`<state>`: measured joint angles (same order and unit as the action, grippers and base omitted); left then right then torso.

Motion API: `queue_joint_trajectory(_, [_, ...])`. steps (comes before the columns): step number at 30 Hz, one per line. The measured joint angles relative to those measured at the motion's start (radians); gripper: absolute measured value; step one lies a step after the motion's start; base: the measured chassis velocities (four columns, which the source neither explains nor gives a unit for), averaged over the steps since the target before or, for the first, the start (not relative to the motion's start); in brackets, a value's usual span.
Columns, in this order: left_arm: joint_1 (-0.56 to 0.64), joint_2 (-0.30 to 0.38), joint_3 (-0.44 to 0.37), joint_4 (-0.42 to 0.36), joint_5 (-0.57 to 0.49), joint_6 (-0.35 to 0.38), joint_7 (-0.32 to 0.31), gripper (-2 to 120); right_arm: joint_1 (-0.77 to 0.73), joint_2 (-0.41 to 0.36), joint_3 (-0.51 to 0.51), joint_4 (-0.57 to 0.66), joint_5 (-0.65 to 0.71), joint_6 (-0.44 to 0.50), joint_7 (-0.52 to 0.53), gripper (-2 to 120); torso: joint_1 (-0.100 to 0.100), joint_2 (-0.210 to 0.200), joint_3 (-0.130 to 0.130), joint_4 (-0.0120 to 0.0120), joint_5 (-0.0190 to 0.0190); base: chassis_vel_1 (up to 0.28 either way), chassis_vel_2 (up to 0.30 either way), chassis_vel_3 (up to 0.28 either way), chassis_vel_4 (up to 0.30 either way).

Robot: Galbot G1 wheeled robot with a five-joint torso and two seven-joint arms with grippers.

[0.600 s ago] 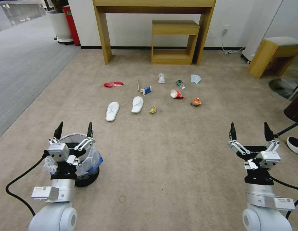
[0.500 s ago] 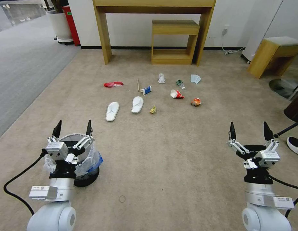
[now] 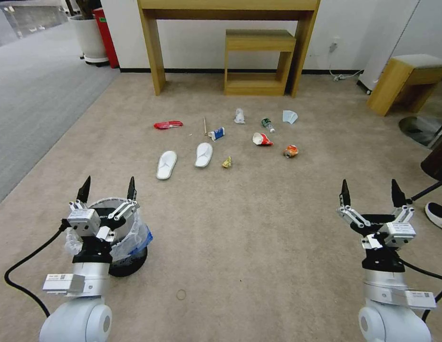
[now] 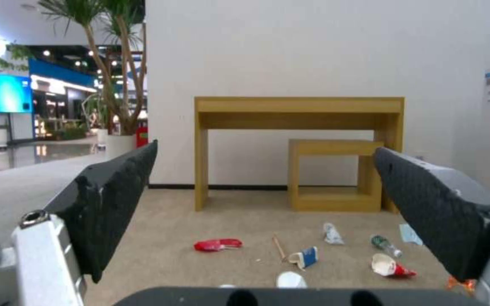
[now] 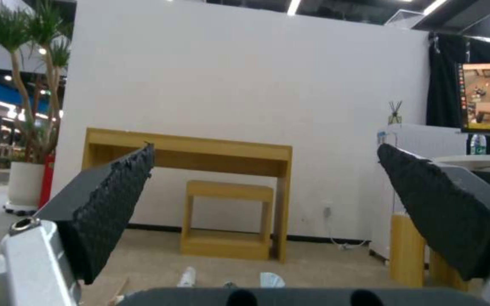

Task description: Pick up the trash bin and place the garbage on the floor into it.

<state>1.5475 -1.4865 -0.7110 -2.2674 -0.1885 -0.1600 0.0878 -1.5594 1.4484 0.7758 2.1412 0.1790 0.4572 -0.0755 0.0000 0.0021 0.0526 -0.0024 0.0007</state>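
**A:** While the small round black trash bin lined with a crinkled bluish plastic bag stands on the beige short-pile carpet floor, is there any writing you can read?

**B:** None that I can make out. Small white tags sit on both forearms, but their print is too small to tell. The crushed clear bottle with a green label shows no legible brand either.

**A:** Where is the bin relative to the jaws?

**B:** The left gripper hangs over the bin's left part, its two black fingers spread wide and pointing forward past the far rim. It holds nothing; the bin sits under the wrist, not between the fingers.

**A:** And the other arm?

**B:** The right gripper is well apart on the right, also spread wide and empty, above bare carpet.

**A:** The litter?

**B:** Well ahead of both grippers. Two white slippers lie nearest, a red wrapper and a thin wooden stick beyond them, then a blue-and-white cup, a red-and-white cup, a crushed orange can, a pale blue mask, a crumpled white bag and a small yellow scrap.
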Motion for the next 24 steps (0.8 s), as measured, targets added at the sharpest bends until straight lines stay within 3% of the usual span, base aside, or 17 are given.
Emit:
queue_joint_trajectory(12, [0.031, 0.011, -0.001, -0.034, -0.004, -0.009, 0.003, 100, -0.021, 0.021, 0.002, 0.023, -0.017, 0.0, 0.0, 100, 0.0, 0.0, 0.0, -0.0001, 0.0, -0.034, 0.042, 0.039, -0.042])
queue_joint_trajectory(24, [0.048, 0.015, -0.007, -0.04, -0.004, -0.019, 0.005, 100, -0.03, 0.033, 0.0, 0.029, -0.017, 0.026, 0.001, 100, 0.0, 0.0, 0.0, -0.0001, 0.0002, -0.22, 0.219, 0.221, -0.227])
